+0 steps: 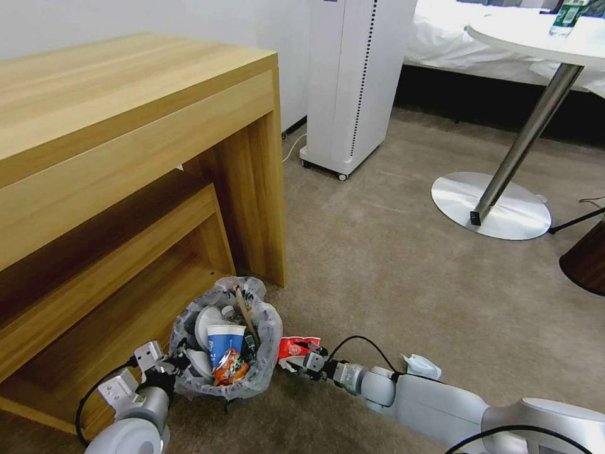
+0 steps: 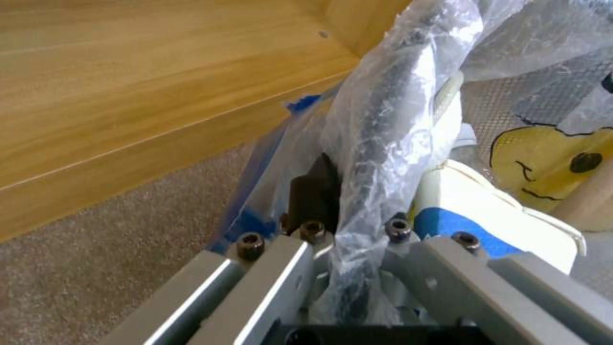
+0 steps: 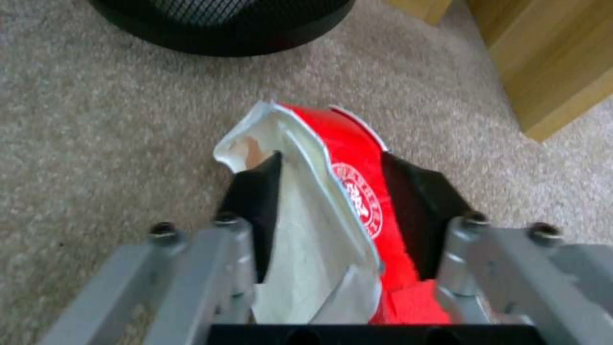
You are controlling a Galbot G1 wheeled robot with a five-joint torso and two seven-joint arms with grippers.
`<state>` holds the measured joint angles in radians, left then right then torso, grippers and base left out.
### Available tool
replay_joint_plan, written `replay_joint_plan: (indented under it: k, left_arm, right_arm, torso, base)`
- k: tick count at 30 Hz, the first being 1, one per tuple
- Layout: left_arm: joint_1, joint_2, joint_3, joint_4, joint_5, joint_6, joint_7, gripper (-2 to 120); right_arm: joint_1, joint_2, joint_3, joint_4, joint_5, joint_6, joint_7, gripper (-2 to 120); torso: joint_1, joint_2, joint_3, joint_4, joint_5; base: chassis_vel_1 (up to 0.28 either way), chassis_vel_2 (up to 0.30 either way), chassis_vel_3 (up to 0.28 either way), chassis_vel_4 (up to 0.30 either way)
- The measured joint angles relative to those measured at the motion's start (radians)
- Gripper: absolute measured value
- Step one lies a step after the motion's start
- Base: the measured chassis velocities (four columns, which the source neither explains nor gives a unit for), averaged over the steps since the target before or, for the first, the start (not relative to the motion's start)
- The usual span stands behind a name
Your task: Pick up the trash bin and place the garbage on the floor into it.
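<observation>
The trash bin (image 1: 227,340), dark with a crinkly clear bag over its rim, is low by the wooden desk's leg. It holds a blue-white cup, a wooden stick and an orange wrapper. My left gripper (image 1: 169,367) is shut on the bin's near-left rim; in the left wrist view the left gripper (image 2: 354,211) pinches the bagged rim (image 2: 377,120). Just right of the bin, my right gripper (image 1: 304,360) is closing on a red-and-white piece of paper garbage (image 1: 293,346), low over the floor (image 1: 403,271). The right wrist view shows this paper (image 3: 332,201) between the fingers (image 3: 255,201), with the bin's black mesh base (image 3: 217,24) beyond. A white crumpled wad (image 1: 421,366) lies by my right forearm.
The wooden desk (image 1: 126,145) with a lower shelf stands close on the left. A white wheeled appliance (image 1: 353,82) is behind. A round table's metal base (image 1: 491,205) and slanted leg stand at right, with a dark brown object (image 1: 586,258) and a black cable near it.
</observation>
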<state>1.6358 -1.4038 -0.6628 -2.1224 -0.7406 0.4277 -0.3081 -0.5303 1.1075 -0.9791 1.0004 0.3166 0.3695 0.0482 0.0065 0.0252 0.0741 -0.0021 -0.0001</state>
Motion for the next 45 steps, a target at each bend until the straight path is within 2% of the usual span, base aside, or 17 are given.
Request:
replay_joint_plan:
  k: [1,2,5,15,23,27,28,31,32,35,36,39,40,42,45]
  left_arm:
    - [0.0,-0.001,0.001,0.0,0.0,0.0,0.0,0]
    - [0.0,-0.001,0.001,0.0,0.0,0.0,0.0,0]
    - [0.004,-0.006,0.004,0.0,0.004,-0.007,0.002,0]
    - [0.01,-0.01,0.006,-0.005,0.011,-0.016,0.007,0]
    - [0.001,-0.007,0.005,0.009,0.012,-0.016,0.007,0]
    - [-0.005,0.003,0.005,0.015,0.008,-0.015,0.006,0]
    - [-0.005,0.003,0.005,0.015,0.008,-0.015,0.006,0]
    - [-0.007,0.008,0.004,0.022,0.007,-0.014,0.005,0]
    - [-0.007,0.008,0.004,0.022,0.007,-0.014,0.005,0]
    - [-0.013,0.006,0.015,0.029,0.009,-0.013,0.004,0]
    - [-0.013,0.006,0.015,0.029,0.009,-0.013,0.004,0]
    - [-0.017,0.002,0.021,0.032,0.014,-0.012,0.004,0]
    - [-0.017,0.002,0.021,0.032,0.014,-0.012,0.004,0]
    - [-0.018,-0.001,0.025,0.032,0.016,-0.011,0.004,0]
    - [-0.017,-0.006,0.029,0.028,0.021,-0.01,0.004,0]
  right_arm:
    - [-0.001,-0.001,0.0,0.0,0.002,0.0,0.0,37]
    - [-0.001,-0.001,0.0,0.0,0.002,0.0,0.0,37]
    - [-0.009,-0.009,0.002,0.002,0.007,-0.002,0.002,19]
    - [-0.018,-0.015,0.014,-0.004,0.015,-0.003,0.007,14]
    - [-0.041,-0.068,0.096,0.062,0.074,-0.006,0.026,2]
    - [-0.078,-0.158,0.186,0.216,0.107,-0.003,0.029,0]
    - [-0.078,-0.158,0.186,0.216,0.107,-0.003,0.029,0]
    - [-0.113,-0.221,0.252,0.342,0.135,0.022,0.009,0]
    - [-0.113,-0.221,0.252,0.342,0.135,0.022,0.009,0]
    - [-0.153,-0.321,0.347,0.515,0.165,0.127,-0.097,0]
    - [-0.153,-0.321,0.347,0.515,0.165,0.127,-0.097,0]
    - [-0.177,-0.418,0.415,0.704,0.19,0.179,-0.192,0]
    - [-0.177,-0.418,0.415,0.704,0.19,0.179,-0.192,0]
    - [-0.18,-0.464,0.444,0.807,0.193,0.2,-0.233,0]
    - [-0.155,-0.482,0.433,0.877,0.205,0.192,-0.242,0]
  torso:
    - [0.0,0.0,0.0,0.0,0.0002]
    - [0.0,0.0,0.0,0.0,0.0002]
    - [0.0,0.0,0.0,-0.0001,0.0002]
    - [0.0,0.0,0.0,0.0001,0.0003]
    - [0.0,0.0,0.0,0.0,0.0002]
    - [0.0,0.0,0.0,0.0,0.0004]
    - [0.0,0.0,0.0,0.0,0.0004]
    - [0.0,0.0,0.0,0.0,0.0004]
    - [0.0,0.0,0.0,0.0,0.0004]
    - [0.0,0.0,0.0,-0.0001,0.0001]
    - [0.0,0.0,0.0,-0.0001,0.0001]
    - [0.0,0.0,0.0,-0.0001,0.0001]
    - [0.0,0.0,0.0,-0.0001,0.0001]
    - [0.0,0.0,0.0,-0.0001,0.0001]
    - [0.0,0.0,0.0,-0.0002,0.0001]
  base:
    - [0.0,0.0,0.0,0.0]
    - [0.0,0.0,0.0,0.0]
    - [0.0,0.0,0.0,0.0]
    - [0.0,0.0,0.0,0.0]
    - [0.0,0.0,0.0,0.0]
    - [0.0,0.0,0.0,0.0]
    - [0.0,0.0,0.0,0.0]
    - [0.0,0.0,0.0,0.0]
    - [0.0,0.0,0.0,0.0]
    - [0.0,0.0,0.0,0.0]
    - [0.0,0.0,0.0,0.0]
    - [0.0,0.0,0.0,0.0]
    - [0.0,0.0,0.0,0.0]
    - [0.0,0.0,0.0,0.0]
    - [0.0,0.0,0.0,0.0]
